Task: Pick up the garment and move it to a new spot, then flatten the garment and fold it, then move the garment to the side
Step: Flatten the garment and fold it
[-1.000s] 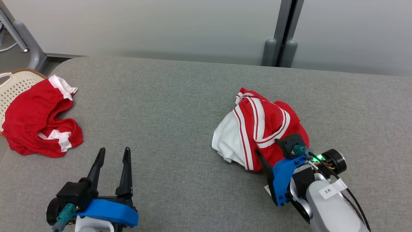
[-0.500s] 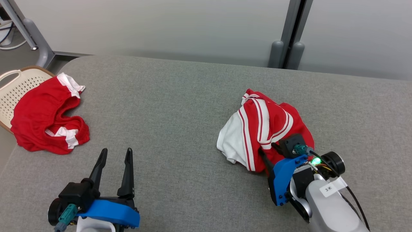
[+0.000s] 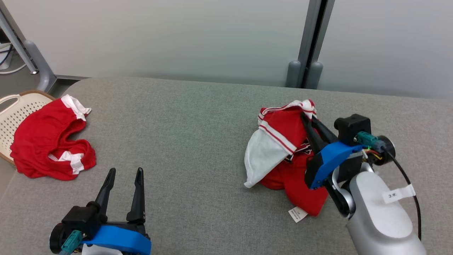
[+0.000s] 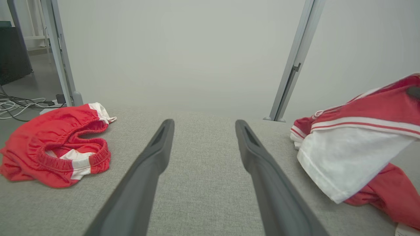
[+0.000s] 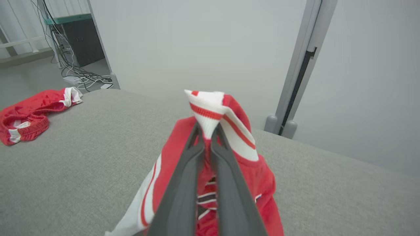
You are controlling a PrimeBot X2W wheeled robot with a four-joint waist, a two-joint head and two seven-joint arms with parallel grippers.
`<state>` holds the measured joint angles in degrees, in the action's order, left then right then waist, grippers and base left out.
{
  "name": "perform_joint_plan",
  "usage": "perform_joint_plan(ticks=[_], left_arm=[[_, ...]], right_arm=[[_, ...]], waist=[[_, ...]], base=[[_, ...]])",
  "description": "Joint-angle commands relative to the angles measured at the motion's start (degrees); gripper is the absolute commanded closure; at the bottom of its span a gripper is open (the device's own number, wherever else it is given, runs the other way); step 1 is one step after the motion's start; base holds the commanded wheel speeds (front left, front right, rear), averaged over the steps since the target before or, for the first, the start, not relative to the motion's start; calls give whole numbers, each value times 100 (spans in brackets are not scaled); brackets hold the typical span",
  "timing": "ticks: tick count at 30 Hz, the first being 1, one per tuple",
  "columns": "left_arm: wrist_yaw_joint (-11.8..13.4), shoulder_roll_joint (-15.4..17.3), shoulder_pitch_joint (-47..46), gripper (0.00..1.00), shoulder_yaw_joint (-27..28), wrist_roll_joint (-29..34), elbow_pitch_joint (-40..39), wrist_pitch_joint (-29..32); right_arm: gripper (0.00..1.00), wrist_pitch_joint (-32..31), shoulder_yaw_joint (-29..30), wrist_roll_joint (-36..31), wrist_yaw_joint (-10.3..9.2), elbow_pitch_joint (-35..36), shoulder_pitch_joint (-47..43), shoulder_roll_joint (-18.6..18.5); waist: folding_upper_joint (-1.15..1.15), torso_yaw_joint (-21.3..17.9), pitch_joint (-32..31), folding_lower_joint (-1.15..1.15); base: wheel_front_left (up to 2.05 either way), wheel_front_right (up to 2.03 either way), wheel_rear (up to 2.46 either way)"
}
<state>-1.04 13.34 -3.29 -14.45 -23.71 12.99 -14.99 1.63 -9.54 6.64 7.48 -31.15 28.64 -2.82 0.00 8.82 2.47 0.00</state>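
Grey cloth covers the tabletop [image 3: 198, 141], with a pale wall [image 3: 177, 35] behind it. The garment [image 3: 279, 129], a red and white striped jersey, sits on the right half. Its striped hem is held up in the air, while the white sleeve and red body trail on the cloth. A label [image 3: 298, 214] shows at its near edge.

The right gripper [image 3: 305, 116] has its jaws pressed together on that hem. In the right wrist view the striped band pokes out above the 2 dark fingers [image 5: 183, 183]. The right forearm comes in from the lower right, with the wrist tilted so the fingers slant up and away toward the wall. The left gripper [image 3: 126, 171] sits low at the near left, its jaws spread, touching nothing.

This looks like the lift before the carry. The pinch takes only a narrow bit of hem, so a smooth, steady rise suits it. The arm should go high enough for the trailing cloth to clear the tabletop. The new spot should stay well apart from the red shorts [image 3: 46, 141] by the basket [image 3: 14, 109].
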Motion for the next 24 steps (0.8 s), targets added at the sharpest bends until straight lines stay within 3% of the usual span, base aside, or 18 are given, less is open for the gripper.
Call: perform_joint_plan(ticks=[1, 8, 24], left_arm=[[8, 27, 31, 0, -1, -34, -45, -1], [39, 18, -118, 0, -19, -35, -181, 13], [86, -7, -233, 0, 48, 11, -188, -16]], right_arm=[[100, -22, -22, 56, 3, 133, 146, -12], [100, -297, -301, 328, 3, 536, 893, -13], [100, 469, -1559, 2188, 3, 635, 3388, -13]], waist=[[0, -8, -15, 0], [0, 57, 166, 0], [0, 45, 291, 0]], base=[[0, 0, 0], [0, 0, 0], [0, 0, 0]])
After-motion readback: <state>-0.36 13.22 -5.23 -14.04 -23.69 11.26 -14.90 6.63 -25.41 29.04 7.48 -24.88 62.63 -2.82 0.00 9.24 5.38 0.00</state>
